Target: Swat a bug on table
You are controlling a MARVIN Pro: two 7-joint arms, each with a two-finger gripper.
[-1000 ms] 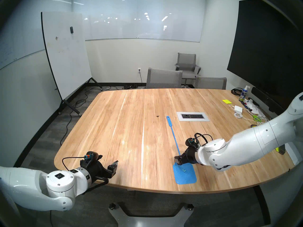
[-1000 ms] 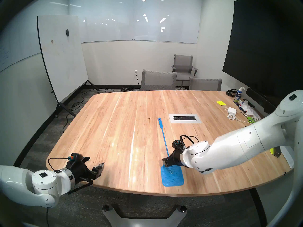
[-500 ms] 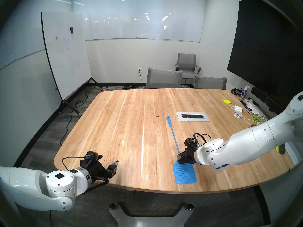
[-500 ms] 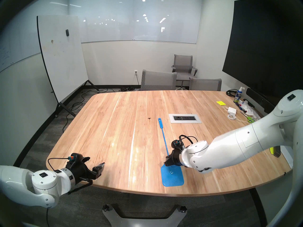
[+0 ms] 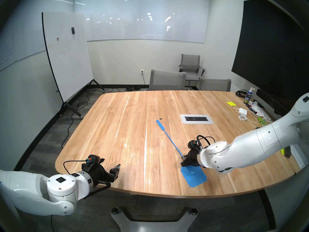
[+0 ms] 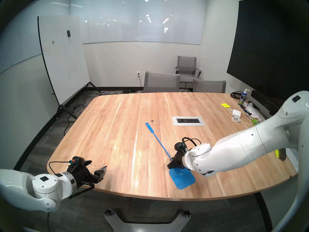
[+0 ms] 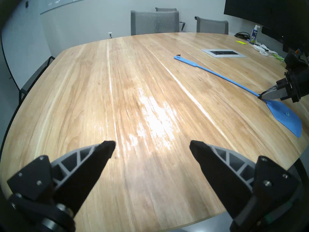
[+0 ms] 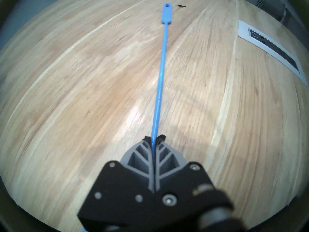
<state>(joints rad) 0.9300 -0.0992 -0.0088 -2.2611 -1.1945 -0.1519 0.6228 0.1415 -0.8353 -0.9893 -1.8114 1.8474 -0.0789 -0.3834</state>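
Observation:
The bug (image 5: 161, 118) is a tiny dark speck near the middle of the light-wood table (image 5: 117, 129). A blue fly swatter (image 5: 168, 137) stretches from its mesh head (image 5: 194, 176) near the front edge to its handle end just left of the bug (image 8: 182, 6). My right gripper (image 5: 182, 160) is shut on the swatter's thin shaft (image 8: 161, 76) right above the head; the right wrist view shows both fingers pressed against it at the right gripper (image 8: 154, 137). My left gripper (image 5: 116, 170) hovers open over the front left corner, with nothing between its fingers (image 7: 107, 148).
A silver power-outlet panel (image 5: 196, 119) is set into the table right of the bug. Cables, a white charger (image 5: 243, 111), green scissors, a yellow pad and a spray bottle (image 5: 247, 96) crowd the far right corner. Grey chairs (image 5: 167, 80) stand behind the table.
My right gripper has shut on the swatter's shaft. The swatter has pivoted: its handle end swung left to beside the bug and its head shifted right. The left arm has not moved.

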